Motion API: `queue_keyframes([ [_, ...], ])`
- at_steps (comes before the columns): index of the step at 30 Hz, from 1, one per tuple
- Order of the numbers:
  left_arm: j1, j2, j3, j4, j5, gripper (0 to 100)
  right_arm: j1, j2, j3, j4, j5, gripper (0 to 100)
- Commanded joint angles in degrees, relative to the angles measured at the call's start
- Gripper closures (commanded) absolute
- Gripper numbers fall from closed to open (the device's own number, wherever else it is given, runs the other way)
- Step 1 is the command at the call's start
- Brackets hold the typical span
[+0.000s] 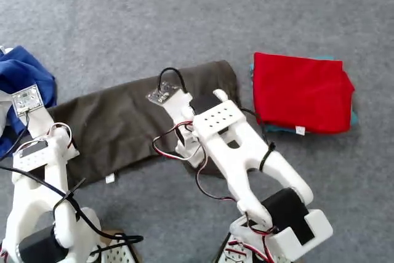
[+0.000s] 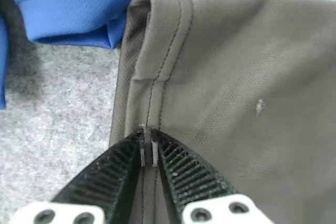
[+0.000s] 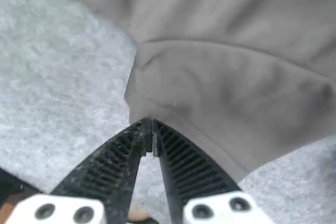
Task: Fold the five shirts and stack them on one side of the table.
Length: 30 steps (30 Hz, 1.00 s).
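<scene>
Left wrist view: left gripper (image 2: 151, 150) pinched shut on the dark shirt (image 2: 236, 87) hem. Right gripper (image 3: 152, 132) is clamped on its near edge. It lies between the blue shirt (image 1: 21, 72) and the red folded shirt (image 1: 301, 90). Risk: both bites are thin, so an uneven lift by the 2 arms could slip the cloth and skew the fold.

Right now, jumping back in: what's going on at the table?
Both claws are shut on the dark grey shirt lying across the table. The left claw pinches its hem beside the blue shirt; the right claw grips another edge. A folded red shirt sits on a teal shirt on the right arm's side.
</scene>
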Motion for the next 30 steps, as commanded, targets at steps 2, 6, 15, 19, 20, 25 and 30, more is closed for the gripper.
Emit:
queue_keyframes([
  [2,-0.48,-0.09,-2.68,0.44,0.09,97,1.76,-1.98,-2.42,-4.13,-0.53,98.3],
  [6,-0.4,-0.09,-2.68,0.44,0.09,97,0.18,-1.98,2.24,-8.88,-0.53,98.3],
  [15,-0.4,-0.09,-2.59,0.44,0.09,97,-4.57,-1.98,15.52,-20.66,-0.44,98.3],
  [19,-0.4,-0.09,-2.59,0.44,0.09,97,-4.66,-4.18,14.46,-20.92,-0.53,98.3],
  [20,-0.4,-0.09,-2.59,0.44,0.09,97,-4.66,-5.41,13.67,-20.57,-0.53,98.3],
  [25,-0.4,-0.09,-2.86,0.62,0.09,97,-4.84,-13.58,7.78,-11.16,2.11,98.3],
  [30,-0.57,-0.62,-5.93,5.98,0.09,97,-2.81,-23.08,3.47,0.44,8.7,98.3],
])
